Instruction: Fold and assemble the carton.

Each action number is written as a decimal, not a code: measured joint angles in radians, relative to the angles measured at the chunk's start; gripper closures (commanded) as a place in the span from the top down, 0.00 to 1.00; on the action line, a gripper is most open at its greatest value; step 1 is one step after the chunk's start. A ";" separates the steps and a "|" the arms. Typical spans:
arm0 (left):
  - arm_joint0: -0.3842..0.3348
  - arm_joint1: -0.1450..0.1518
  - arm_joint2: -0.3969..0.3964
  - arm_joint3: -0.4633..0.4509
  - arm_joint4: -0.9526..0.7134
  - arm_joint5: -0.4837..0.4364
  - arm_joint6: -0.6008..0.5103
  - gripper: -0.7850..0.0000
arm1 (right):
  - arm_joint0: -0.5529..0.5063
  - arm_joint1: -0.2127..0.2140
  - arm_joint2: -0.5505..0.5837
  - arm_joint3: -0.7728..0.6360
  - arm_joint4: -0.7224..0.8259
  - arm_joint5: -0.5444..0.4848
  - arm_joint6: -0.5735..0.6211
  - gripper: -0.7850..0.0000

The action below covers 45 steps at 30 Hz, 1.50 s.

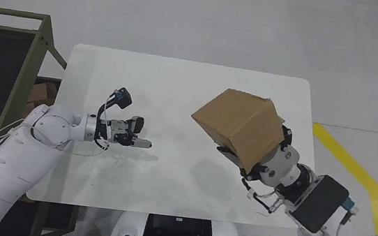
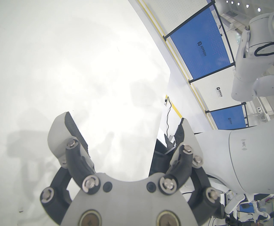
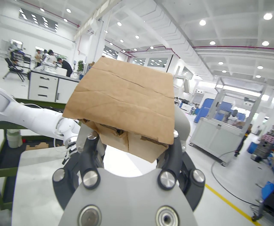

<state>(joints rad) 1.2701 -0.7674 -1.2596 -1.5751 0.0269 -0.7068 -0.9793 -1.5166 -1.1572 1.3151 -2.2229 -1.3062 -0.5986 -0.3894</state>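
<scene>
Right claw [image 3: 131, 139] grips the carton [image 3: 122, 100] at its flapped end, holding it tilted above the bench [image 2: 64, 64]. Left claw [image 2: 125, 124], wide open and empty, hangs well apart. Likely mid-fold; next, the right claw must lower the carton to the bench and let go.

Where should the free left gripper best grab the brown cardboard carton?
The brown cardboard carton hangs tilted in the right gripper. The open left gripper should probably pinch its free left corner edge, coming from the robot's left.
</scene>
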 measured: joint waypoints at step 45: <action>0.000 0.000 0.000 0.000 0.000 0.000 0.000 1.00 | 0.394 -0.063 -0.431 0.893 -0.233 -0.122 0.130 0.00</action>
<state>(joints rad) 1.2701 -0.7673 -1.2596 -1.5751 0.0269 -0.7068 -0.9793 -1.1231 -1.2202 0.8838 -1.3302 -1.5387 -0.7205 -0.2596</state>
